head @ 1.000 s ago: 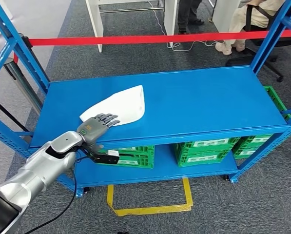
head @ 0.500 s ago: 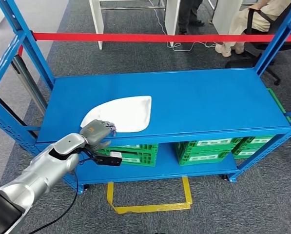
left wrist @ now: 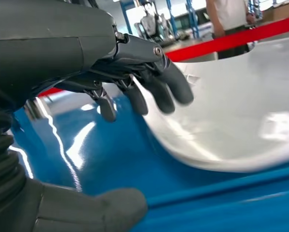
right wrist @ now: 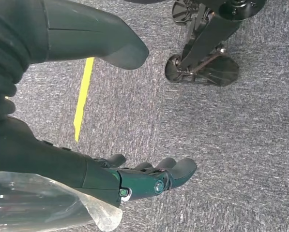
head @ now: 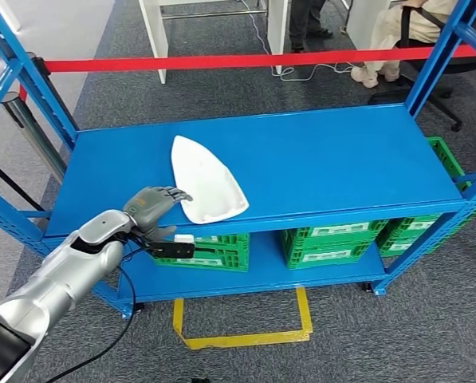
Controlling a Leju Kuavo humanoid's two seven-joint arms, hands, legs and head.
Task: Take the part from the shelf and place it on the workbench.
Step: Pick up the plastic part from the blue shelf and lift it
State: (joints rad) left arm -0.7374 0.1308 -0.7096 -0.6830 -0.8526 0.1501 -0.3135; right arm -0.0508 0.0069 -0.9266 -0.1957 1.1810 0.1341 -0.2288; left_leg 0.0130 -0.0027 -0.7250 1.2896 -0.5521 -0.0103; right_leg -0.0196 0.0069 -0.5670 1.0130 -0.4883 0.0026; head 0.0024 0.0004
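Note:
The white, flat, teardrop-shaped part lies on the blue shelf's top board, its narrow tip toward the back and its wide end at the front edge. My left hand reaches in at the shelf's front left, fingers spread, its fingertips at the rim of the part. The thumb sits low by the shelf's front lip, and the hand holds nothing. In the right wrist view my right hand hangs over grey carpet, fingers stretched out and empty.
Green crates fill the lower shelf. Blue uprights flank the board on both sides. A red tape runs behind the shelf, with a seated person beyond it. A yellow outline marks the floor in front.
The part has swung round on the board: its tip now points to the back and its wide end has come to the front edge. My left hand stays by its near rim.

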